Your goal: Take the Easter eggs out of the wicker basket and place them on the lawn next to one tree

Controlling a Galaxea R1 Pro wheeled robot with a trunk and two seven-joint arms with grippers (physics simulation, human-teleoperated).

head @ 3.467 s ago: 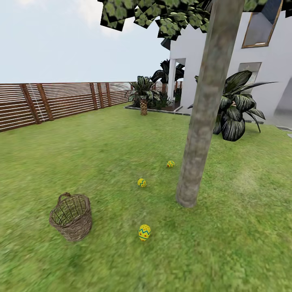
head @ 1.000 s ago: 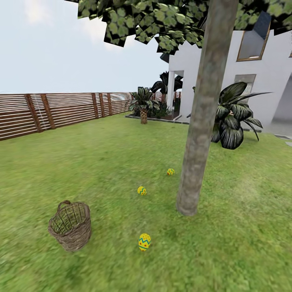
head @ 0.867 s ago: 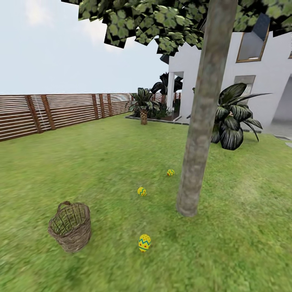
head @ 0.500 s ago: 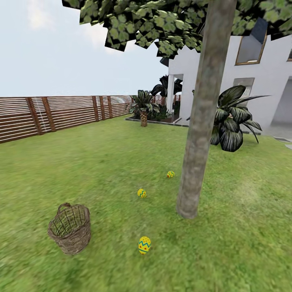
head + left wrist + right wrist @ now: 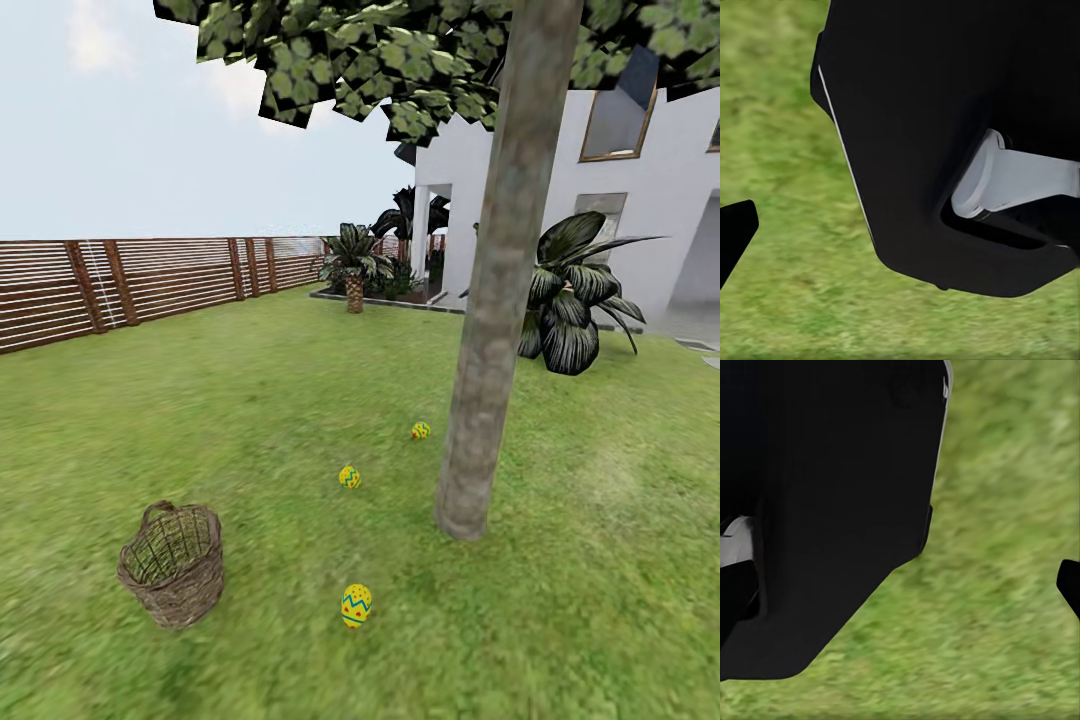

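Looking forward from the head view, a broad green lawn [image 5: 250, 380] runs to a brown slatted wooden fence [image 5: 150, 285] and a white house [image 5: 660, 200]. A tall tree with a grey-brown leaning trunk [image 5: 495, 300] stands right of centre, blocky green leaves overhead. Three bright yellow painted Easter eggs lie on the grass beside it: the nearest egg [image 5: 356, 604] towards the lawn's near edge, the middle egg [image 5: 349, 476] just left of the trunk's foot, the farthest egg [image 5: 421, 430] close beside the trunk. A small round brown wicker basket with a loop handle [image 5: 173, 563] sits apart to the left, tilted, and looks empty.

From the left wrist view, a black housing [image 5: 945, 142] of the robot hangs over blurred grass; whether the left gripper is apart or together cannot be told.

From the right wrist view, another black housing [image 5: 825, 502] hangs over grass; the right gripper's state cannot be told either.

The risk, as I judge it: the nearest egg may sit too far from the trunk to count, and driving close could nudge the eggs away.
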